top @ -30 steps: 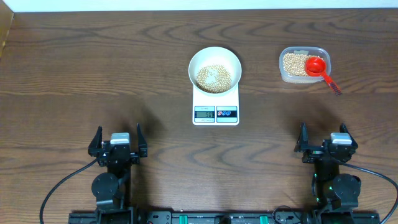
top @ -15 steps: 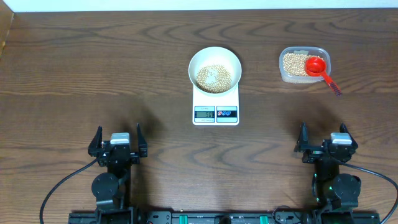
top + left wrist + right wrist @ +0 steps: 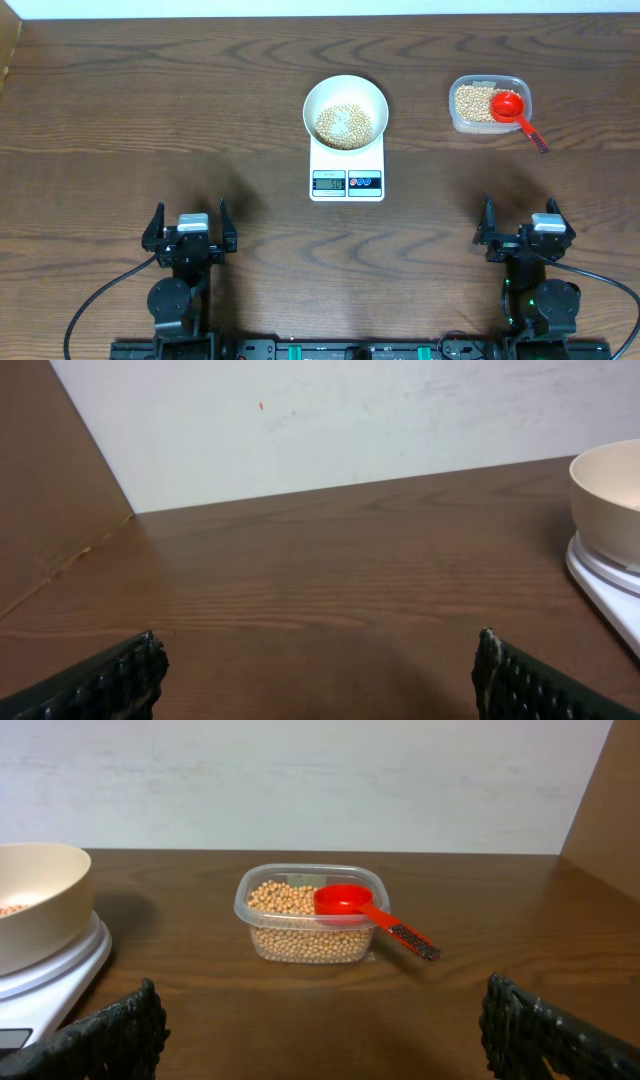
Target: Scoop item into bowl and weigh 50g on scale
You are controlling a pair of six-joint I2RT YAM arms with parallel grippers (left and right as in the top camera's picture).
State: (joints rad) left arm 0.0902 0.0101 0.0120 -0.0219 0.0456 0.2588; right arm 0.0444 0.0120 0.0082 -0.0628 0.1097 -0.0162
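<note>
- The scale (image 3: 347,160) sits mid-worktop (image 3: 150,110), and the white bowl (image 3: 318,95) stands on its platform with a layer of beans (image 3: 345,125) in it.
- The clear tub (image 3: 478,82) lies well to the right of the scale. It holds more beans, and the red scoop (image 3: 508,104) rests in it, head inside and handle out over the rim away from the scale.
- The left pincer (image 3: 190,212) is parked well short of the scale on its near left, jaws wide and holding nothing.
- The right pincer (image 3: 520,210) is parked the same way on the near right of the scale, also wide and holding nothing.
- The scale's display is too small to read, so I cannot tell whether the target weight is met.
- If more beans are needed, a full scoop could overshoot the target.
- The round beans could roll off the scoop on the way to the scale, and any that land on the platform beside the bowl would falsify the reading.
- The light tub could slide or tip as the handle is taken.
- Leaning on the bowl would also upset the reading.
- Against the earlier overhead pictures nothing differs: the bowl, tub, scoop and both arms lie as before.
</note>
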